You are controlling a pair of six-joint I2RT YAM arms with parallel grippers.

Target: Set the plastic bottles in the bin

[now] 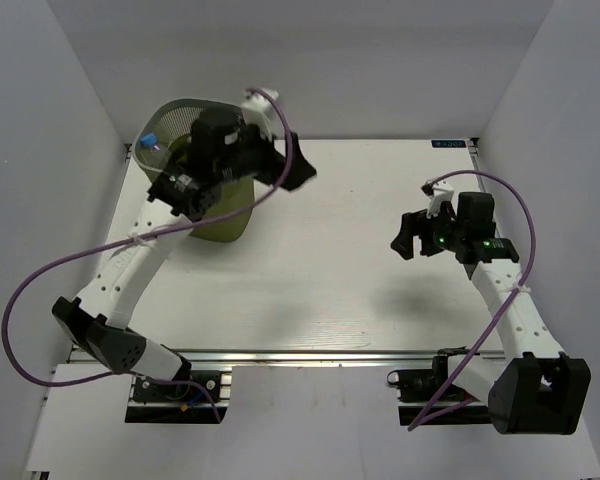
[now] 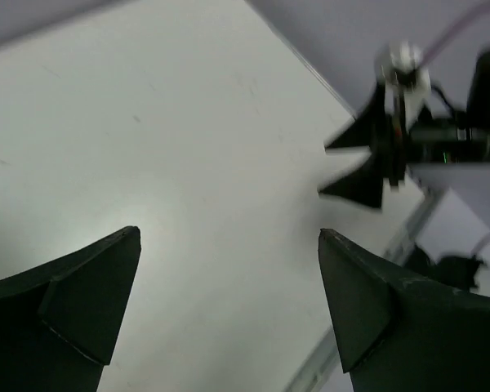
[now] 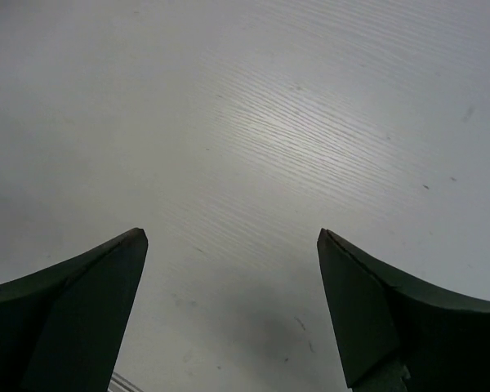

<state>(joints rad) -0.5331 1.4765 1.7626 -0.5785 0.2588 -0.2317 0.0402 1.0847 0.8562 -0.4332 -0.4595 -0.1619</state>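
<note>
The left fingers point(image 2: 65, 302) and right fingers point(image 3: 65, 302) both hang spread wide and empty above the white surface point(image 1: 330, 290), the left just beside the olive-green mesh bin point(image 1: 225, 222), in which a blue-labelled plastic bottle point(image 1: 150, 140) lies against the far-left wall.

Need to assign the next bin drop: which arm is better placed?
Left, probably. The left tool, open and empty, hangs right beside the bin, with its wrist above the rim. The right tool, also open, sits across the table.
</note>
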